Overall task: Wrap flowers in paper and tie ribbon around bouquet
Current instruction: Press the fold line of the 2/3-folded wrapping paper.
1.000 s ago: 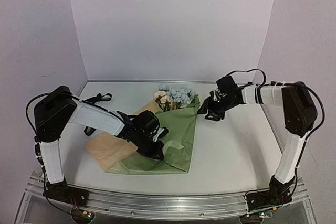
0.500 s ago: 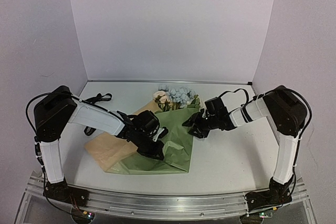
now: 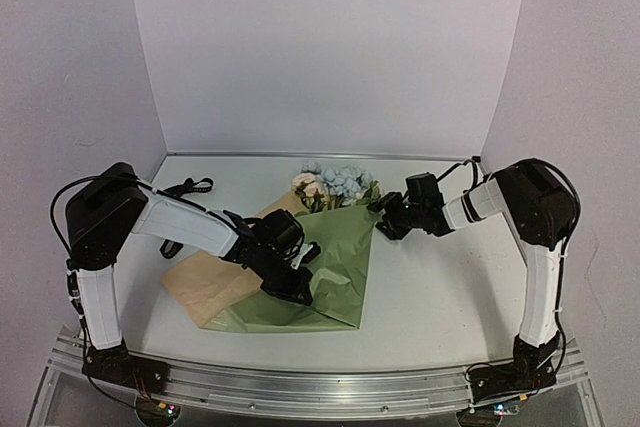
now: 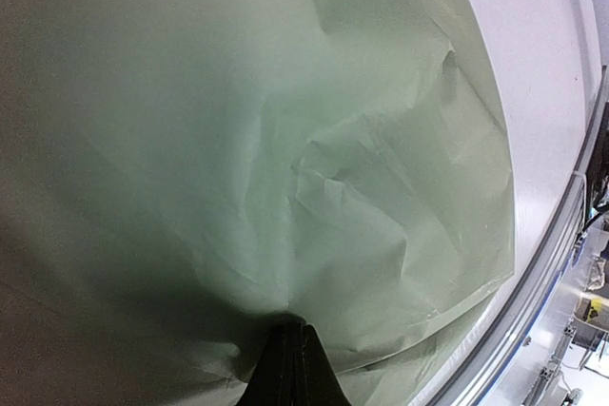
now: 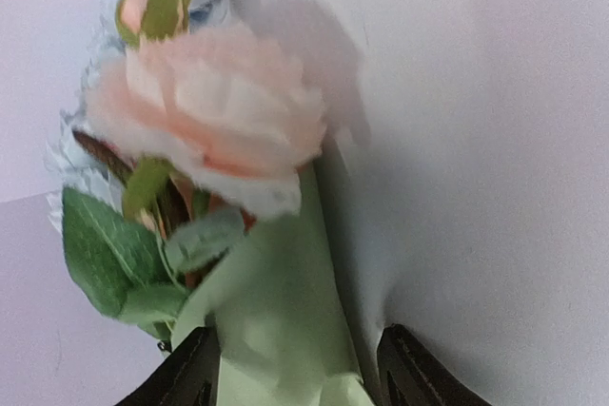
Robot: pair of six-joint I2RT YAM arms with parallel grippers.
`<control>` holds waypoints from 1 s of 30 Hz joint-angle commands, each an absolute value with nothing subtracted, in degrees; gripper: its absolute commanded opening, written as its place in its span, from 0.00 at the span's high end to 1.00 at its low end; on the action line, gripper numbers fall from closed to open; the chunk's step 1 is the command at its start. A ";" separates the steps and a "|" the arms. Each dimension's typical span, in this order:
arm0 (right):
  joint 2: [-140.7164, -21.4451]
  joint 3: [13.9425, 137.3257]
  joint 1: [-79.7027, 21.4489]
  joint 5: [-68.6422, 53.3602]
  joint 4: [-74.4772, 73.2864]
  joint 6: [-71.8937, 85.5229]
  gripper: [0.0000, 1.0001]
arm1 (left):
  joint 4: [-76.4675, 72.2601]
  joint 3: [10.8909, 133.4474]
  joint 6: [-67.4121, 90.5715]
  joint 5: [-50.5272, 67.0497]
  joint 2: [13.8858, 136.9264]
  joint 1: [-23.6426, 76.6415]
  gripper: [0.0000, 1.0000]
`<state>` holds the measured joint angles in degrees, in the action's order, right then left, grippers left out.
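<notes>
left gripper (image 4: pixel 293 335): closed, the olive-green paper (image 4: pixel 285 140) pinched at its tips
right gripper (image 5: pixel 300 368): jaws held apart astride the paper's corner, just beside the flowers (image 5: pixel 205 121)

Olive paper (image 3: pixel 345 247) folded over flowers (image 3: pixel 335 184), seemingly loosely.

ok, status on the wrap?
Left gripper shut on the paper. Right gripper open, straddling the paper's corner beside the flowers. Ribbon lies far left, untied.
</notes>
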<state>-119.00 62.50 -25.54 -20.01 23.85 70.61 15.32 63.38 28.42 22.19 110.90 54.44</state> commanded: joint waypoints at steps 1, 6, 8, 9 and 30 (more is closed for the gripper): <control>-120.27 66.01 -24.44 -18.19 22.90 71.89 0.41 | 20.52 63.57 27.26 19.44 113.74 54.05 1.00; -114.47 65.88 -24.34 -16.85 12.24 63.20 0.44 | 20.62 64.07 26.97 19.41 113.82 53.95 1.00; -115.71 68.02 -23.90 -19.48 11.35 60.77 0.52 | 20.62 64.07 26.79 19.60 114.07 53.93 1.00; -116.82 69.43 -23.69 -21.28 11.30 59.91 0.55 | 20.62 64.01 26.73 19.68 114.18 53.93 1.00; -126.27 80.36 -22.63 -27.05 6.25 50.54 0.70 | 20.45 61.88 26.28 20.52 113.13 51.86 1.00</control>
